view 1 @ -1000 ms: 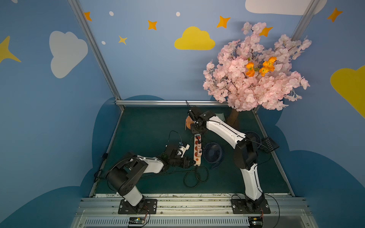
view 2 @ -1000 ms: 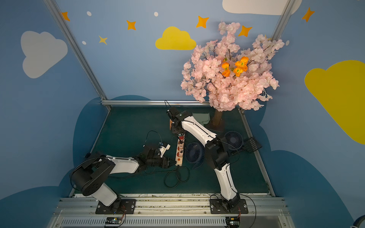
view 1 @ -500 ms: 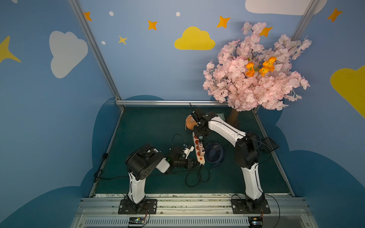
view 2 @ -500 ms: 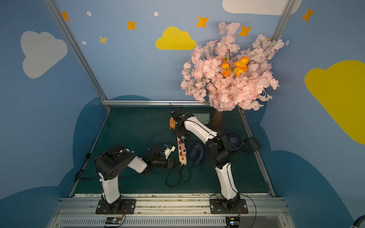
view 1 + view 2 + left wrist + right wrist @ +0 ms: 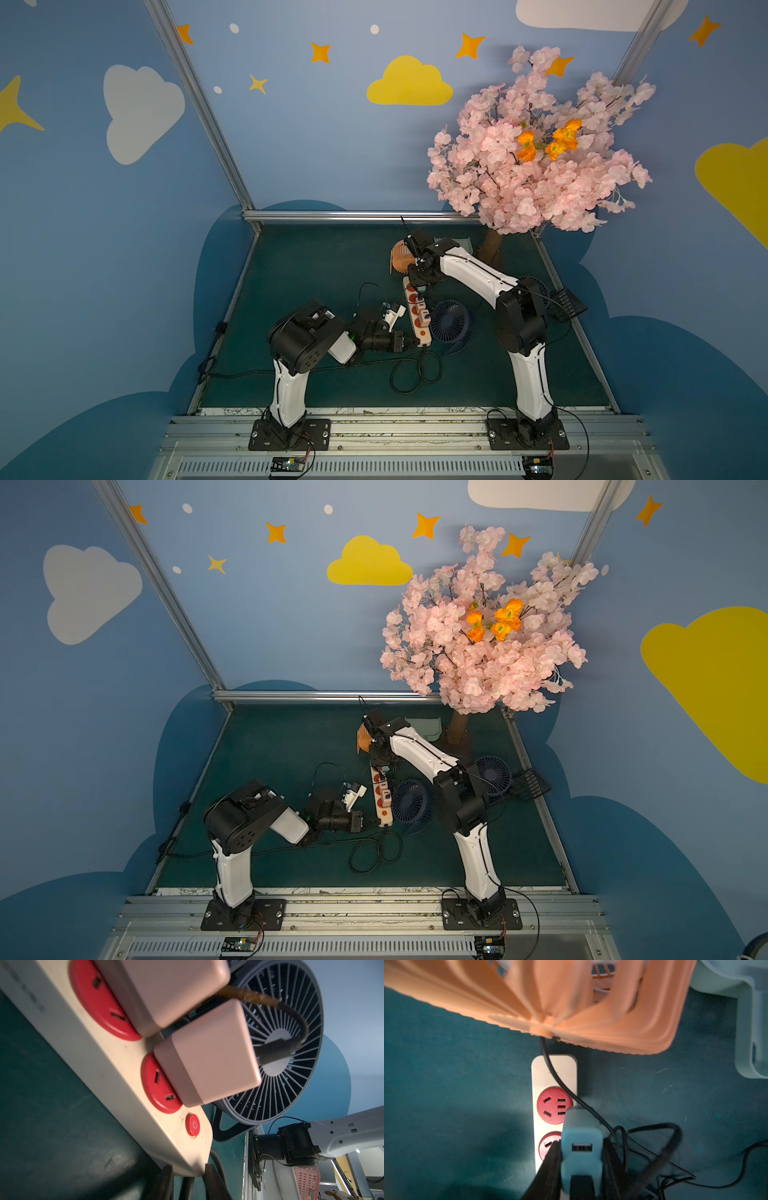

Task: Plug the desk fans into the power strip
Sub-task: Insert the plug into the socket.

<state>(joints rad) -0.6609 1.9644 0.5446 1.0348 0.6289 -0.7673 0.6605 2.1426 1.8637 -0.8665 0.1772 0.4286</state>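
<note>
left fingers point(image 5: 166, 1182) pinch power strip point(image 5: 87, 1043) edge | orange fan point(image 5: 591, 1012) crowds far end

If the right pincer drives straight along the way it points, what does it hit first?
The power strip. The right pincer points down at it, so the light-blue adapter it grips would likely land first, around the red socket beneath it. How far above it hangs is unclear.

Power strip point(image 5: 116, 1076): off-white body, round red sockets, red button. Pale pink adapters point(image 5: 207, 1053), light blue adapter point(image 5: 581, 1147). Navy fan point(image 5: 291, 1043) and orange fan point(image 5: 571, 1001): radial-ribbed grilles. Table point(image 5: 446, 1105): dark teal. Tree point(image 5: 536, 166), upper right: pink blossoms.
</note>
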